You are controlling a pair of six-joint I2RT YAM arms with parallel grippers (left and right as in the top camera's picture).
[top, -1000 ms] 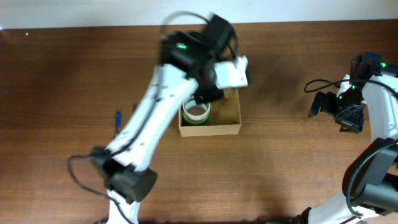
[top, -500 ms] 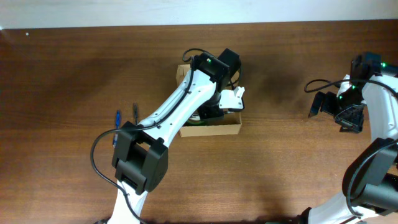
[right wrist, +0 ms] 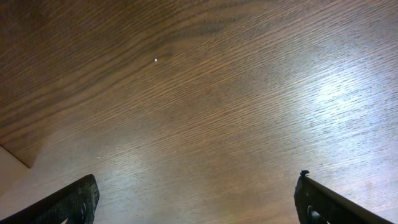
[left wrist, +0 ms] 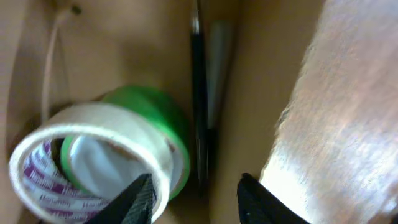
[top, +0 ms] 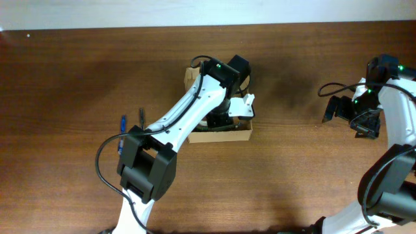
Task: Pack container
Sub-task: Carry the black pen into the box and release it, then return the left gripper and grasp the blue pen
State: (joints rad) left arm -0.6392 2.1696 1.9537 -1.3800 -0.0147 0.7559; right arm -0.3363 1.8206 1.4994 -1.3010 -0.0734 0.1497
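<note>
Here, container (top: pixel 238 135) all around parted jaws of left gripper (left wrist: pixel 195 200).

L arm (top: pixel 182 110) reaches counter's (top: pixel 78 84) mid-back, jaws part-open; R arm (top: pixel 400 120) bent near right edge, jaws wide.

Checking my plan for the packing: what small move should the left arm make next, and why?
Probably lift the left gripper straight up out of the container: its jaws stand apart, and the black pen lies inside beside the tape rolls.
</note>
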